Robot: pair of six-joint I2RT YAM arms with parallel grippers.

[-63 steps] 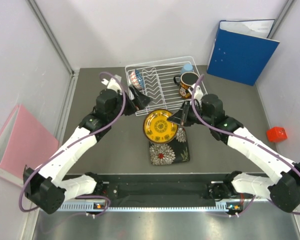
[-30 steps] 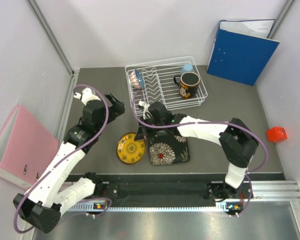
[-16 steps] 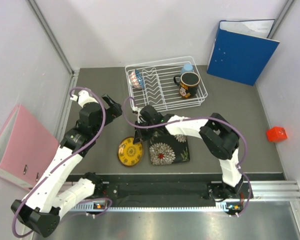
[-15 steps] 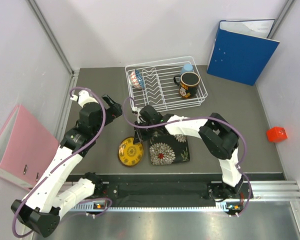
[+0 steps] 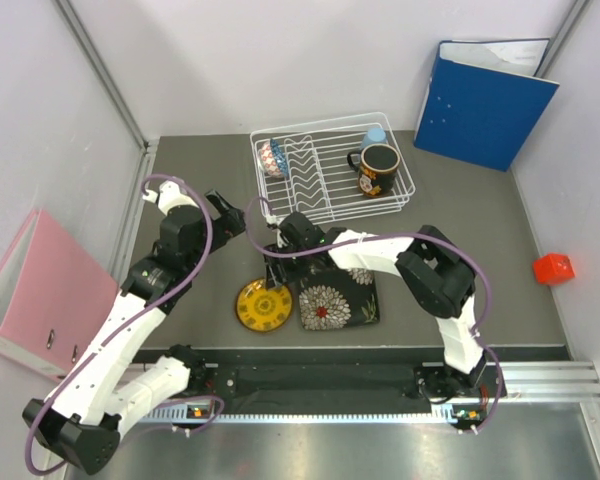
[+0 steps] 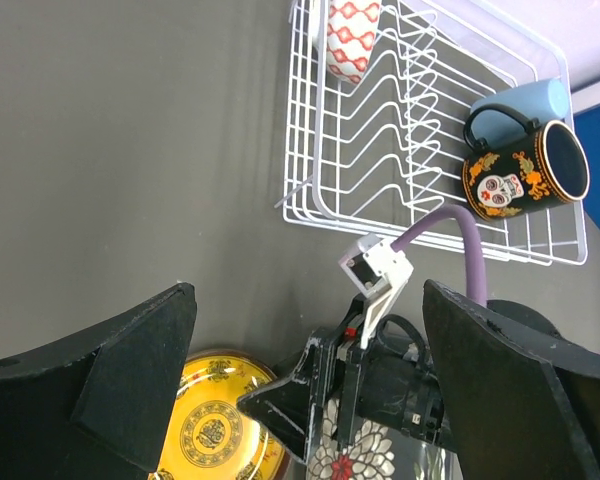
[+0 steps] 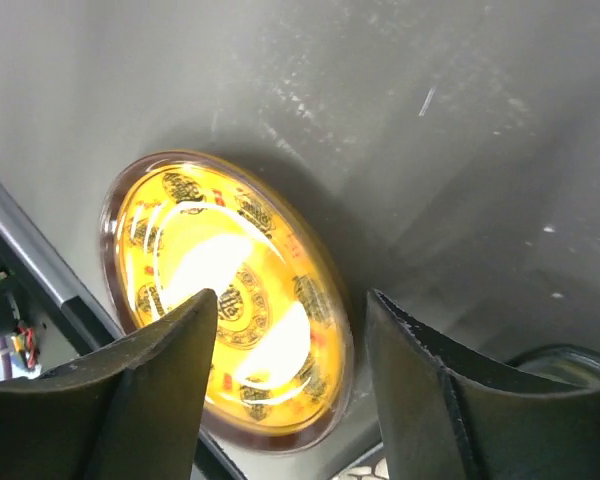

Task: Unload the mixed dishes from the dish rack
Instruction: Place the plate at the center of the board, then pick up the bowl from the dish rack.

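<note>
Space is being left between the two black fingers of the right gripper [image 7: 290,300]: its jaws are being held apart and nothing is being clamped. Directly under them the small round yellow patterned plate [image 5: 263,305] is lying on the dark grey table [image 5: 460,230]. This plate is being seen at 9 o'clock of the black square floral plate [image 5: 338,298], just beside it; whether the two rims are touching cannot be told.

The left gripper [image 6: 307,300] is being held wide apart and empty above bare table, at 10 o'clock of the yellow plate.

The white wire rectangular dish rack [image 5: 325,190] is standing at 12 o'clock of both plates. In its 10 o'clock corner the blue mosaic-patterned bowl [image 5: 272,155] is being kept on edge against the wires. At its 3 o'clock end the dark patterned mug [image 5: 378,168] is standing upright, and the small light blue cup [image 5: 375,134] is being seen just beside it, at 12 o'clock of the mug.
</note>
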